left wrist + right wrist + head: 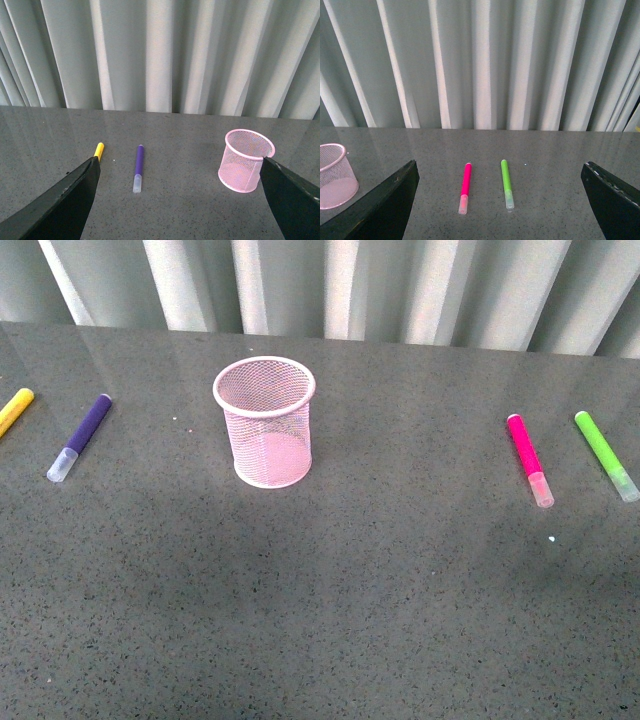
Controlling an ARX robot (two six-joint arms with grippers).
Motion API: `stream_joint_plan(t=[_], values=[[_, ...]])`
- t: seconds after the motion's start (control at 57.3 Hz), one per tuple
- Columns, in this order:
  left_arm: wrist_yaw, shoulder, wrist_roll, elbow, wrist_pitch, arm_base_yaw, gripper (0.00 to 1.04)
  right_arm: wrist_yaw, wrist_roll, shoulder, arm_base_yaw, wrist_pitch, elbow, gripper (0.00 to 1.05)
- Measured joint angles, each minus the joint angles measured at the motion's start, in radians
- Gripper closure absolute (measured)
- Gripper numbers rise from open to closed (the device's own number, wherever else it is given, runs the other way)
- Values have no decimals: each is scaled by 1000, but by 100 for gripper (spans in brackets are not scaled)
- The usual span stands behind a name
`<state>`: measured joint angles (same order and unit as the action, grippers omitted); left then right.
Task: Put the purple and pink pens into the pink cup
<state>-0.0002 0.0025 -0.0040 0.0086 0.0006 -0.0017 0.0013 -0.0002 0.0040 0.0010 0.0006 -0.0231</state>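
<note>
The purple pen (138, 168) is lying flat between the yellow marker (99, 150) and the upright pink cup (246, 161) — the left gripper (178, 162) is framing them, jaws spread wide.

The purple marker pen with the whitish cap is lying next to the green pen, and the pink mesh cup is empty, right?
Not quite. The front view shows the purple marker pen lying next to the yellow marker pen, not the green one. The pale pink wire-mesh cup is empty, yes.
</note>
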Motion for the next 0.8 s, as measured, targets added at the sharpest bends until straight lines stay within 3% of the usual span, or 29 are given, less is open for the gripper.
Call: stream_joint_plan(t=[0.802], values=[[0, 0, 0, 0, 0, 0, 7, 0, 0, 0, 0, 0, 0, 7]])
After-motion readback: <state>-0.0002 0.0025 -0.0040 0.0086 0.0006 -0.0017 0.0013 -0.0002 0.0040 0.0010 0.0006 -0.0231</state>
